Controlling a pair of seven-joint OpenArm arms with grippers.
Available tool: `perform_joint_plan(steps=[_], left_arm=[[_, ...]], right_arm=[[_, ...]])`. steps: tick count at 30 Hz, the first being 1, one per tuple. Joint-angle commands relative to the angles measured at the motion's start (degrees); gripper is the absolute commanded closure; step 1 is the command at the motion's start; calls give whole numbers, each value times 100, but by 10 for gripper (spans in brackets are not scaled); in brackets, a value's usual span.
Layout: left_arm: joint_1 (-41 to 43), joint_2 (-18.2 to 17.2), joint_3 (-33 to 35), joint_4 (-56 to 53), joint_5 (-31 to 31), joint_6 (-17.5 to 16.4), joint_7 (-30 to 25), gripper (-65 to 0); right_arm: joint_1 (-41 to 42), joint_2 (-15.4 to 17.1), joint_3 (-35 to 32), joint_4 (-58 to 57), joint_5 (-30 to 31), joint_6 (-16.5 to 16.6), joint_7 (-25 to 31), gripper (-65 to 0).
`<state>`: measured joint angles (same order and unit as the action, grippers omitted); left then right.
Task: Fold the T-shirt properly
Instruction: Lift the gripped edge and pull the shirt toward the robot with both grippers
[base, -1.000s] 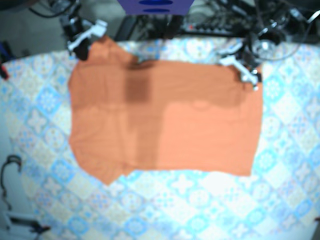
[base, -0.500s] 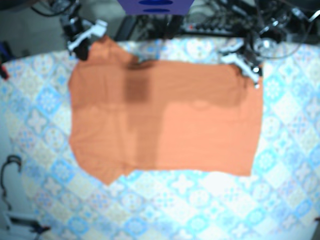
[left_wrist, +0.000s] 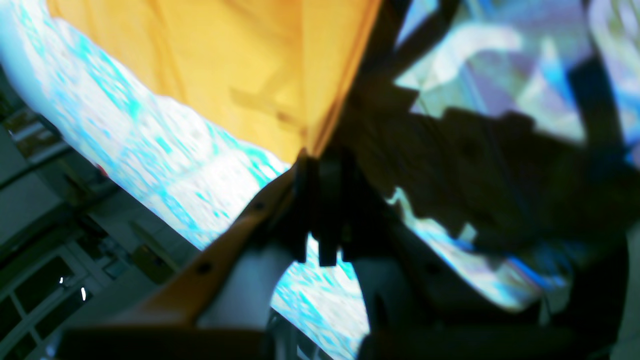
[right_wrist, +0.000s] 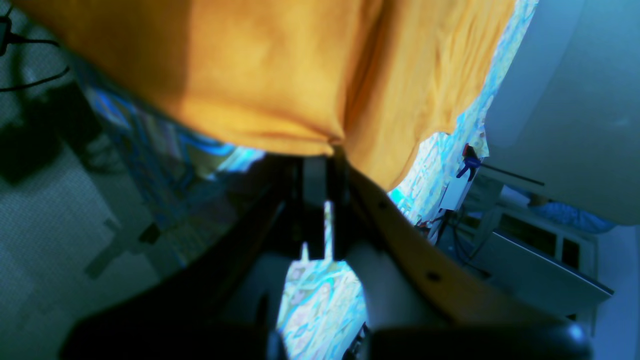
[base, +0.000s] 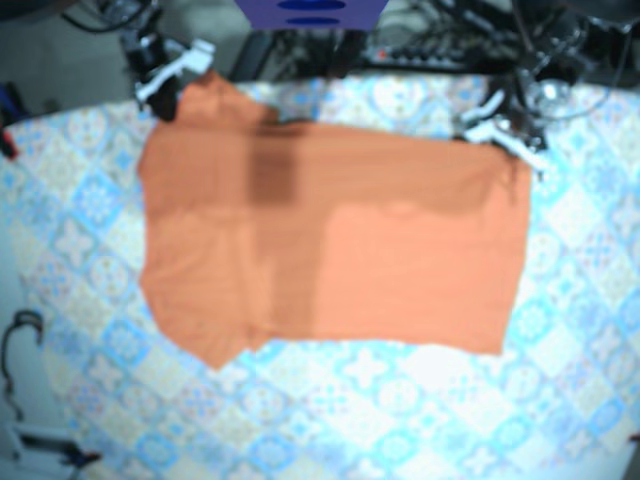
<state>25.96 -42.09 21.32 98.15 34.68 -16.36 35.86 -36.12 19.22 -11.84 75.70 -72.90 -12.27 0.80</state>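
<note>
An orange T-shirt (base: 330, 240) lies spread flat on the patterned cloth, partly folded, with a darker band left of centre. My left gripper (base: 508, 138) sits at the shirt's far right corner. In the left wrist view the left gripper (left_wrist: 320, 160) is shut on the edge of the shirt (left_wrist: 225, 65). My right gripper (base: 178, 88) holds the far left corner. The right wrist view shows the right gripper (right_wrist: 325, 155) shut on a bunched hem of the shirt (right_wrist: 280, 65).
The blue and white patterned tablecloth (base: 400, 400) covers the table around the shirt. Cables and equipment (base: 430, 40) crowd the back edge, beside a purple object (base: 310, 12). A looped cable (base: 20, 335) lies off the table's left edge.
My left gripper has moved away toward the back right and closed on the shirt's corner. The right gripper has stayed in place.
</note>
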Motion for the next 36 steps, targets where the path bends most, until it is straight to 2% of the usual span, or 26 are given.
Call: perform_joint_plan(steps=[1, 11, 14, 21, 26, 36], left_arm=[[37, -112, -44, 62, 44, 49, 23, 0], [521, -130, -71, 97, 80, 49, -3, 0], [688, -139, -79, 97, 97, 49, -12, 0], [987, -139, -88, 97, 97, 76, -12, 0], [1180, -139, -97, 370, 88, 76, -3, 0], [1673, -130, -449, 801, 97, 76, 23, 0]], right_arm=[[-76, 25, -34, -84, -20, 528, 30, 0], [-120, 69, 1, -23, -20, 520, 83, 0], [-234, 297, 10, 83, 7, 484, 83, 0], [-647, 675, 45, 733, 631, 476, 21, 0], [-946, 684, 449, 962, 657, 449, 74, 0], [-1219, 763, 493, 1296, 657, 449, 83, 0]])
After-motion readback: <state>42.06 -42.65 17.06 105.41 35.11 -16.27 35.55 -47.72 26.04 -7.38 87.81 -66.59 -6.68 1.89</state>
